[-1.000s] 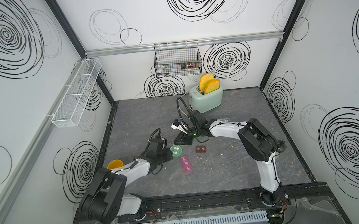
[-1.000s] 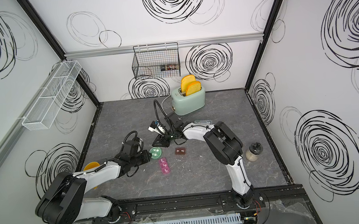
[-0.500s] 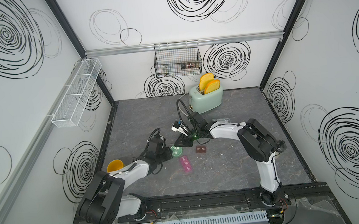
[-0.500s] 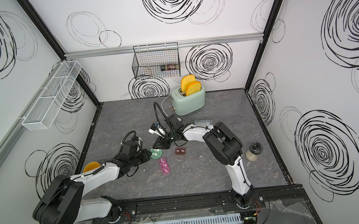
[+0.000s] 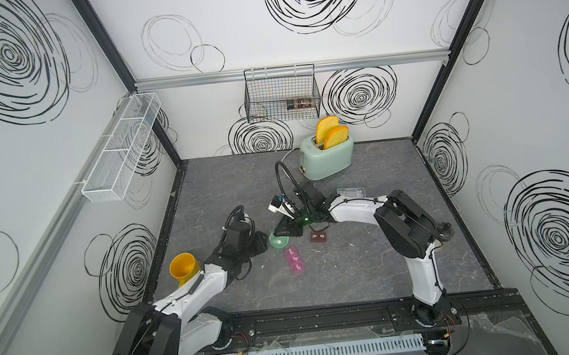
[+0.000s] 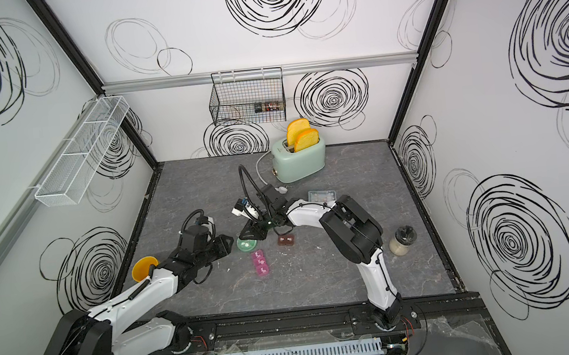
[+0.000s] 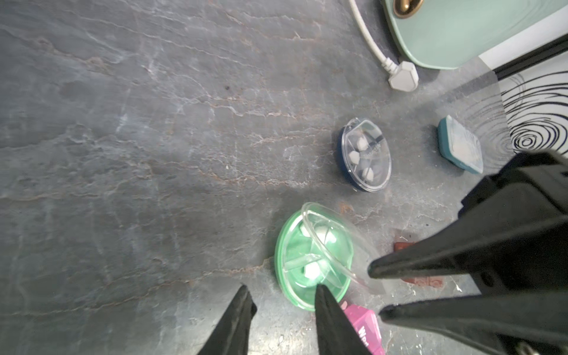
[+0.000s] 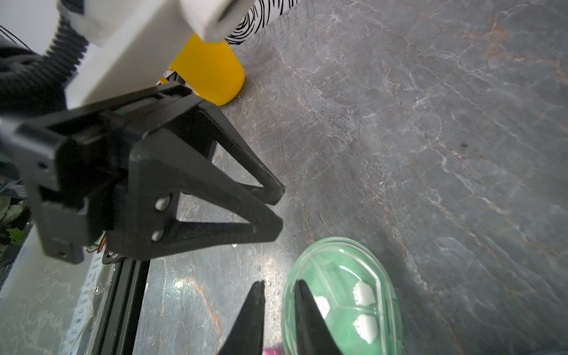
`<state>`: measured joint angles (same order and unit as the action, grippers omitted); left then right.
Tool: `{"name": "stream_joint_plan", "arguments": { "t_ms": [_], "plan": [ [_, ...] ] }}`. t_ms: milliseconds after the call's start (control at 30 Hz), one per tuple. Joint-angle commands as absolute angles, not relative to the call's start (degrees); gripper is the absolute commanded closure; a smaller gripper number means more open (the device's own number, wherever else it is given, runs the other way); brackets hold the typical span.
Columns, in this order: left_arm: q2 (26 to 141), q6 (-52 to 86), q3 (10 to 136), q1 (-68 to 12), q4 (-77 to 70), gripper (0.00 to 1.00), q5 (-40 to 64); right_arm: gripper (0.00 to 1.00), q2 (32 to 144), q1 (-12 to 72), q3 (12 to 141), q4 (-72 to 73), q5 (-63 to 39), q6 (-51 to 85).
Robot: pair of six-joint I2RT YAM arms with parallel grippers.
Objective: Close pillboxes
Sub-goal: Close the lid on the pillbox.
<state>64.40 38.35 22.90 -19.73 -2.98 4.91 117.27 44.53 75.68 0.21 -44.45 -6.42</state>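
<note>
My right tool (image 8: pixel 279 284) is closed to a narrow gap on the rim of the raised clear lid (image 7: pixel 332 233) of the round green pillbox (image 7: pixel 310 261), mid-table (image 5: pixel 357 278). My left tool (image 7: pixel 281 289) stands slightly open and empty, one fingertip (image 7: pixel 325 307) at the box's edge. The pink strip (image 5: pixel 294 260) lies just beside. Open table surface extends toward the left wall.

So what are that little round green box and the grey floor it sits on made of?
The round green box looks like glossy tinted plastic: white tablets inside show through it. Its raised lid seems thin clear plastic, catching highlights. The floor looks like grey stone with pale and rusty veins, though it could be a printed sheet.
</note>
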Motion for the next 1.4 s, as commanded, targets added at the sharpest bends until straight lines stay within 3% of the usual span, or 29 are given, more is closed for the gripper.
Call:
{"name": "stream_joint_plan", "arguments": {
  "t_ms": [0,267,1367],
  "plan": [
    [63.72,38.5,22.58,-18.97,-2.69,0.57,5.14,0.77,117.55,44.95,75.02,-0.61,-42.79,-5.82],
    [64.41,40.6,22.63,-18.93,-6.47,0.52,7.54,0.77,118.02,46.19,74.79,-1.22,-39.93,-6.1],
    [71.39,40.7,21.27,-21.56,-10.37,0.52,8.35,0.78,120.41,47.72,76.01,-4.98,-34.52,-5.08]
  ]
}}
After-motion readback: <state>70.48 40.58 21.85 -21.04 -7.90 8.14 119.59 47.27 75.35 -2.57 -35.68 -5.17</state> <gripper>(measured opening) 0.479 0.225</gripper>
